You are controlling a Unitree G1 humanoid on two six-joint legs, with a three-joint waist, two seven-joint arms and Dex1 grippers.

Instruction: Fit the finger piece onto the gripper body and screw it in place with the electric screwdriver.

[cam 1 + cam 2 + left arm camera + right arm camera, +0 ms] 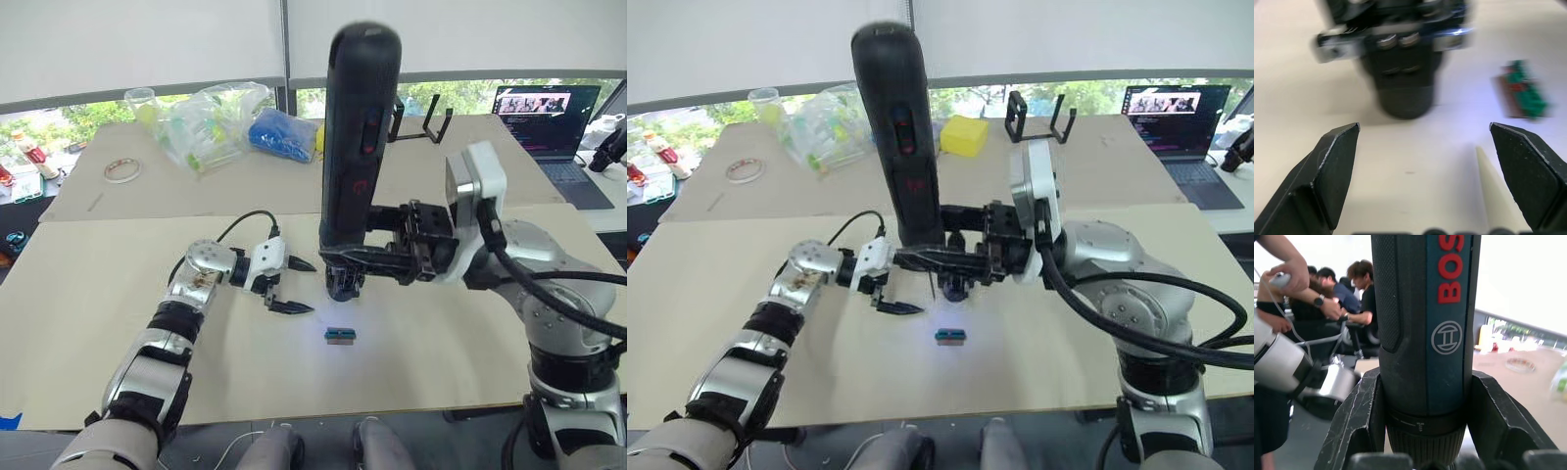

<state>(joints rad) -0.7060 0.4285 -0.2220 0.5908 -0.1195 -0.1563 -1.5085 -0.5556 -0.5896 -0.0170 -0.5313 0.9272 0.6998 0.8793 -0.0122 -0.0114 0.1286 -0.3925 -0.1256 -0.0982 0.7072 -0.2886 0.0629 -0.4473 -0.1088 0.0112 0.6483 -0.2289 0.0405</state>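
Read the red lettering on the electric screwdriver (1425,328): you can make out "BOS" running along its barrel in the right wrist view, with a round maker's emblem below it; the rest of the word is cut off. Your right gripper (377,257) is clamped on the lower barrel, one finger on each side. The tool stands nearly upright, its long axis vertical, butt end up and bit pointing down at the table (118,323). A bluish-white glow lies on the table under its tip.

Directly below the bit stands the gripper body (955,286), largely hidden behind the tool and your right gripper; the left wrist view shows it as a dark round-based block, blurred.

Your left gripper (291,286) sits just left of the gripper body, its fingers spread apart and holding nothing, tips pointing right toward it.

A small green-and-brown block (340,336) lies on the table just nearer than the screwdriver tip, apart from both grippers.

I cannot make out the finger piece.
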